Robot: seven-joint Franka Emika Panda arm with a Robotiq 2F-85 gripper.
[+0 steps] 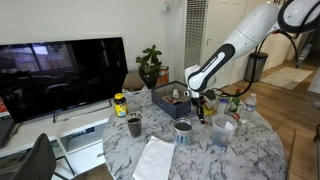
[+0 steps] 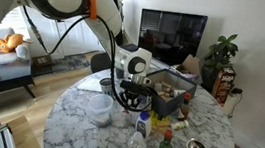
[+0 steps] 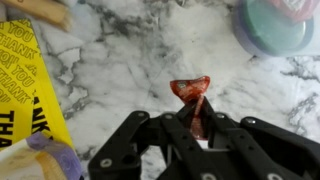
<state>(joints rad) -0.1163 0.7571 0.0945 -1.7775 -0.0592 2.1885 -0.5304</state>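
Note:
In the wrist view my gripper (image 3: 196,118) is shut on a small red wrapper (image 3: 191,90), whose crumpled top sticks out above the fingertips, held over the marble tabletop (image 3: 140,70). In both exterior views the gripper (image 1: 198,104) (image 2: 133,96) hangs over the middle of the round marble table (image 1: 255,150), close to a dark blue box (image 1: 170,100) (image 2: 168,96) of items. The wrapper is hard to make out in the first exterior view, but a small red bit of it shows under the fingertips in the second.
A yellow printed bag (image 3: 25,80) lies at the left and a teal round lid (image 3: 272,25) at the top right. On the table stand a metal tin (image 1: 183,130), a clear bowl (image 1: 222,130), a dark cup (image 1: 134,125), bottles (image 2: 139,140) and white paper (image 1: 155,160). A TV (image 1: 60,75) stands behind.

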